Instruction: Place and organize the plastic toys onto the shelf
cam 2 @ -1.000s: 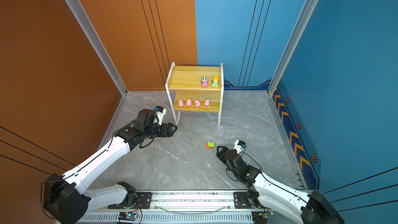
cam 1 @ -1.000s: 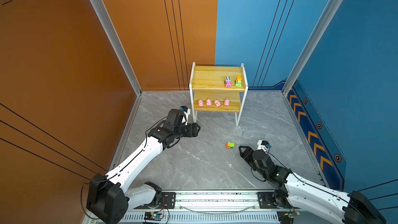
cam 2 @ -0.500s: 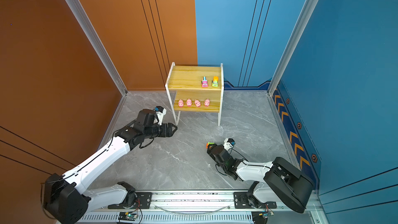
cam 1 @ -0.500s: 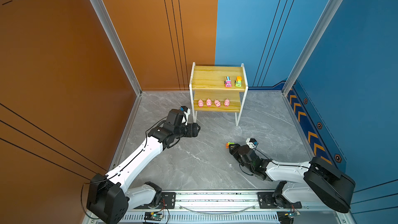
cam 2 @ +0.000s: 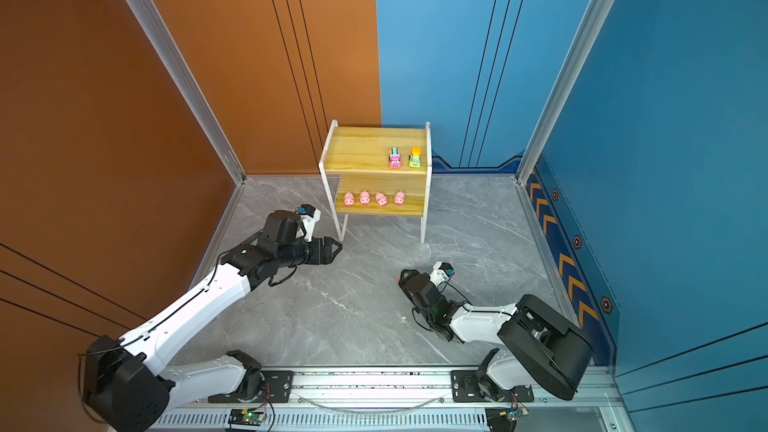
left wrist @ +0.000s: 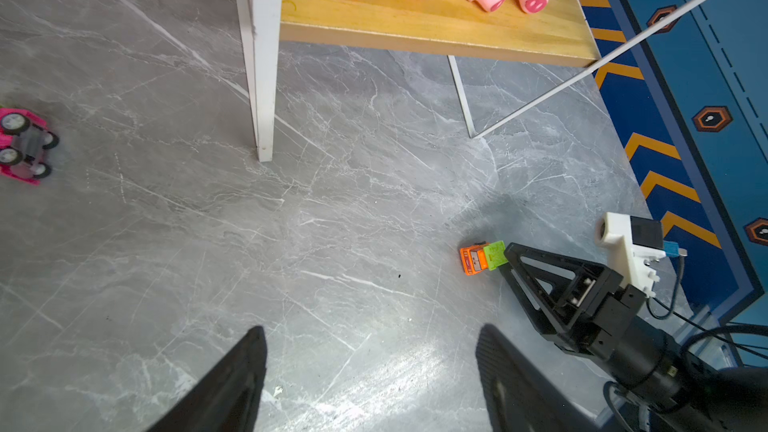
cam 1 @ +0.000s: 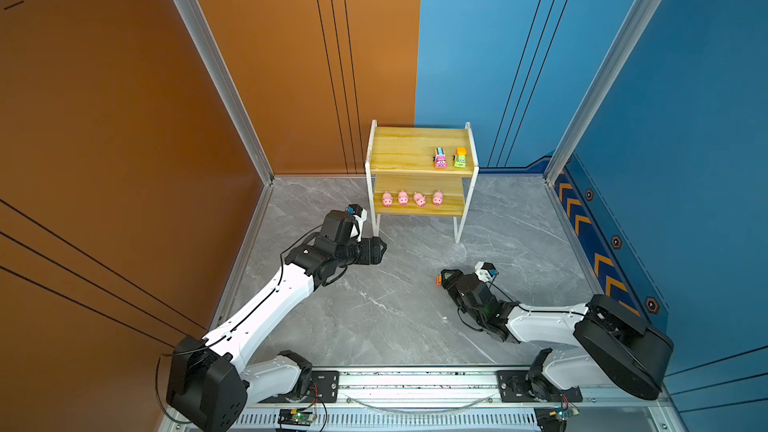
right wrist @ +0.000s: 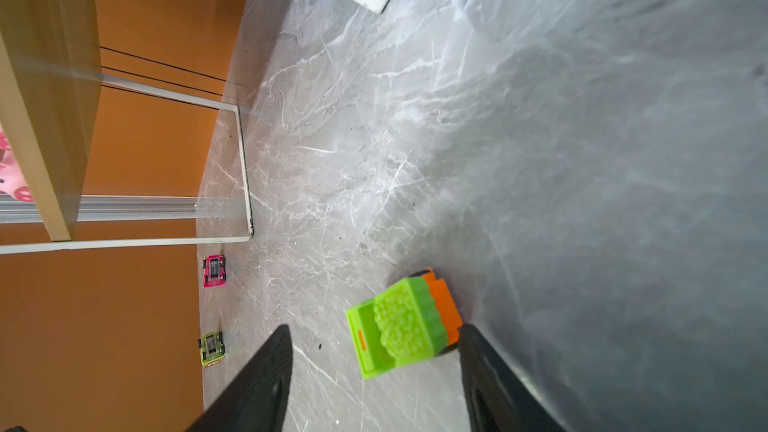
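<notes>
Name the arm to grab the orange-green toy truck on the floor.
Right. The right gripper, jaws open, flanks the orange-green toy truck; the left gripper hangs open by the white-framed wooden shelf.

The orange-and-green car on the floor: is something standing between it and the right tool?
Nothing visible does. In the right wrist view the orange-and-green car lies on the bare floor right at the tips of the open right tool, with no other toy between them.
</notes>
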`<state>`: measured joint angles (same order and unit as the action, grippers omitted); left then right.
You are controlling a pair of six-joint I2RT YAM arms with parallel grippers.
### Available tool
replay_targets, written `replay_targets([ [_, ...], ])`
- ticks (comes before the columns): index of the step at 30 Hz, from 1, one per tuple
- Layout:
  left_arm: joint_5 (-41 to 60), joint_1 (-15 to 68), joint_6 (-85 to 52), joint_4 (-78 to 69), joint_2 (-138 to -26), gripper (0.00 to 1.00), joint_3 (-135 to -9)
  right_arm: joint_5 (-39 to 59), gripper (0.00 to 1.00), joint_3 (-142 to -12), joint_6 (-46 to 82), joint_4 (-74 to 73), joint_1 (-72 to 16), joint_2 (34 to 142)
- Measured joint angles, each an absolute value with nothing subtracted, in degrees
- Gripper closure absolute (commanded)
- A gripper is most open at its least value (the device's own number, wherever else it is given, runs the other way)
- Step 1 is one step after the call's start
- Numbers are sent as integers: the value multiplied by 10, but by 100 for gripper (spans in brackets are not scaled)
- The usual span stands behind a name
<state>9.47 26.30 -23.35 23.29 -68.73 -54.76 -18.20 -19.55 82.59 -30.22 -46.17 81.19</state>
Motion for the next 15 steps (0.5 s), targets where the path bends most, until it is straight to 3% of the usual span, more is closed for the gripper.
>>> replay_targets([
  [15,95,263,-234,233,-687,20,-548,-170,35,-225,824,-324,-427,863],
])
